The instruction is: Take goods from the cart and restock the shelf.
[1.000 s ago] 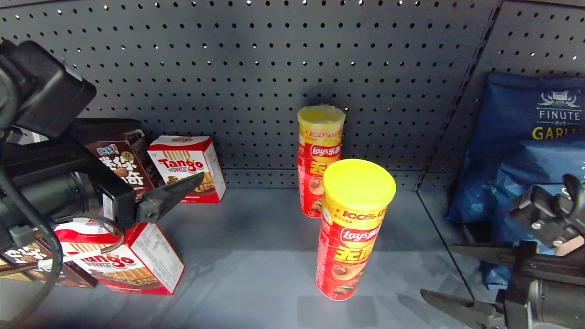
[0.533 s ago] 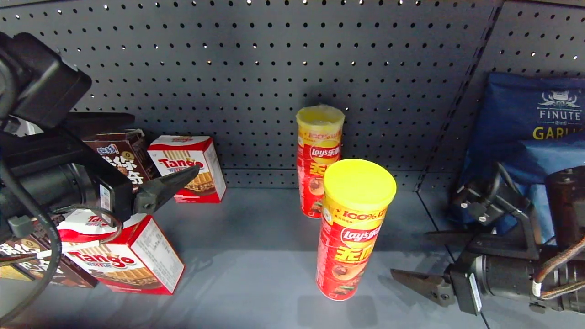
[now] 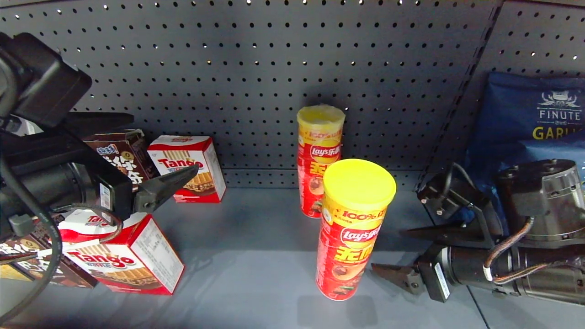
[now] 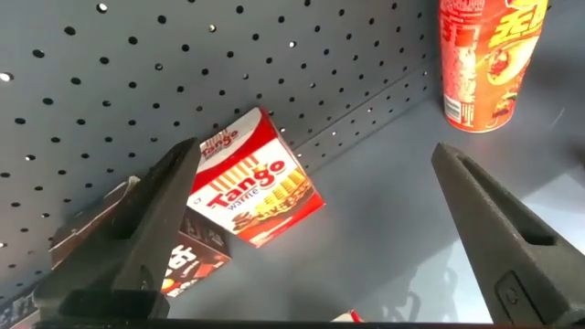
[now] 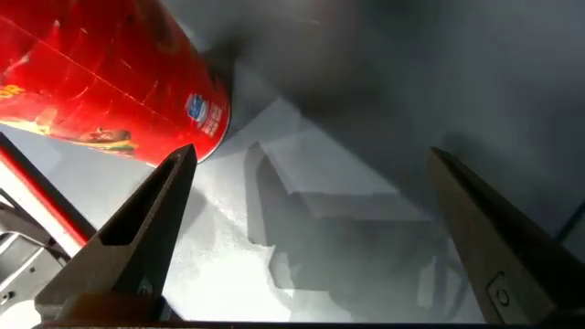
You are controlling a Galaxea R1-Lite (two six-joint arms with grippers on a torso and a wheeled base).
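Two red chip cans with yellow lids stand upright on the grey shelf: the front can and the rear can by the pegboard. My right gripper is open, low over the shelf just right of the front can's base, not touching it. In the right wrist view the front can lies beyond one side of the open right gripper. My left gripper hangs open above the wafer boxes at the left. The left wrist view has the open left gripper framing a wafer box, with a can farther off.
Red-and-white wafer boxes and brown biscuit boxes crowd the shelf's left. Blue snack bags fill the bay behind an upright divider on the right. Bare shelf lies between the boxes and the cans.
My right arm has swung left and forward, bringing its open gripper close to the front can's base. The left gripper shifted slightly in the first half second, then held still.
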